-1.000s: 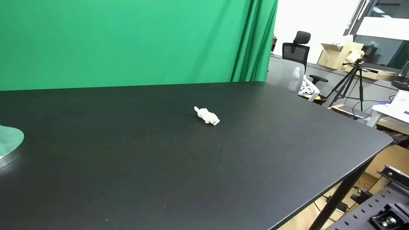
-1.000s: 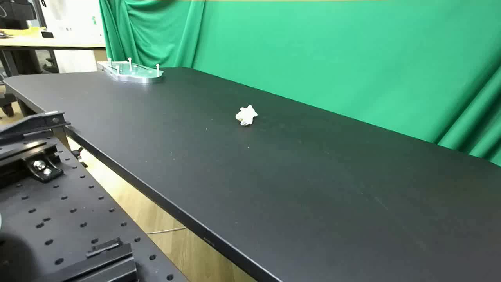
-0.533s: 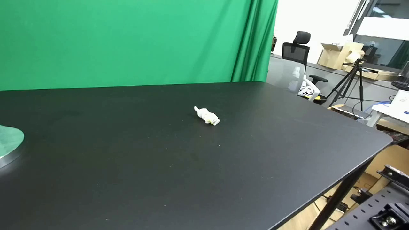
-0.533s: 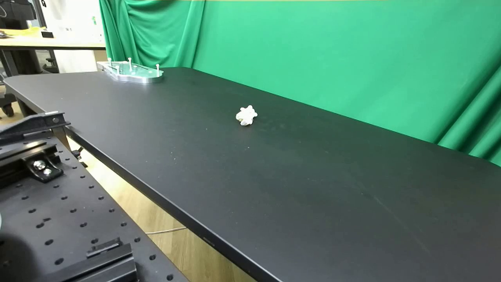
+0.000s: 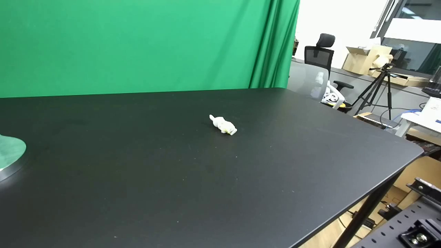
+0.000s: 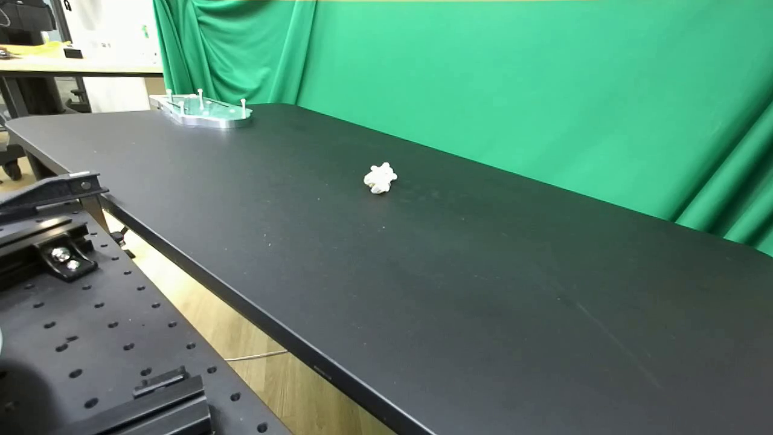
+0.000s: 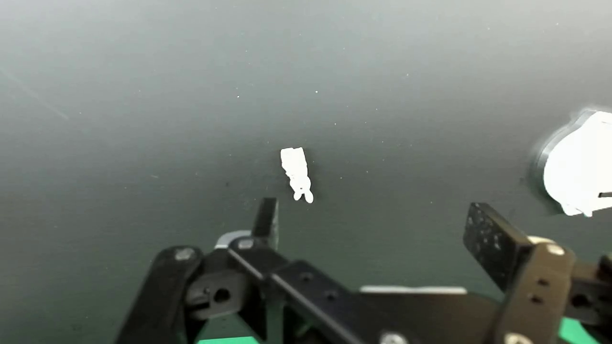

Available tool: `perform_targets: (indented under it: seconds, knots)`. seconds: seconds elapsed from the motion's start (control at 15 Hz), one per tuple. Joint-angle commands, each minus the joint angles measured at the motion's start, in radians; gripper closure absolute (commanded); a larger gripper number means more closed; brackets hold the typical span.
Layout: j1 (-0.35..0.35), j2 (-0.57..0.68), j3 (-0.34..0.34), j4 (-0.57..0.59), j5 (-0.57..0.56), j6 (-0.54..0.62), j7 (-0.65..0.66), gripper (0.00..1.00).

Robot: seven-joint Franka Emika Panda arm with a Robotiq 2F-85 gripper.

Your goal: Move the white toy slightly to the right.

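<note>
Diagonally, from upper left to lower right of an exterior view, the near edge of the desk (image 6: pixel 483 290) runs past a perforated black board (image 6: pixel 151 338), a strip of wood-grained floor (image 6: pixel 290 374) showing between them. Near the desk's far end sits a pale green plate (image 6: pixel 211 122); to its right, well apart, lies the white toy (image 6: pixel 380 179), with dark surface on all its sides and the green curtain (image 6: pixel 513 78) along the back. In the wrist view, left to right: one finger of my gripper (image 7: pixel 373 215), the toy, the opposite finger, the plate. My fingers stand wide apart, and the toy lies beyond their tips, touching neither.

The board is drilled in rows and carries black rails (image 6: pixel 157 412); the desk is matte and speckled, with a thin pale scratch; the plate has a smooth top, a silvery rim and upright pegs (image 6: pixel 243 109); the toy is small, lumpy and elongated, its two ear-like ends turned toward my gripper; the curtain hangs in folds.

The plate (image 5: pixel 11 151) is cut off at the left border of an exterior view and, glaring white, at the right border of the wrist view, where brightness also washes out the toy's surface. My linkages leave the frame below, and how high my fingertips stand above the desk I cannot tell.
</note>
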Motion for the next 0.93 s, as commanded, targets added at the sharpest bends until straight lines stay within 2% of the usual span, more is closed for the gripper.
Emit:
perform_targets:
  seconds: [0.0,0.27,0.67,0.73,0.87]
  knots:
    - [-0.007,0.076,0.001,0.023,-0.031,0.052,-0.021,0.0]
    - [-0.01,0.223,0.005,0.057,-0.106,0.164,-0.062,0.0]
    - [0.009,0.386,0.017,0.06,-0.226,0.458,-0.189,0.0]
    - [0.014,0.403,0.017,0.056,-0.212,0.48,-0.233,0.0]
    - [0.009,0.388,0.018,0.028,-0.204,0.483,-0.2,0.0]
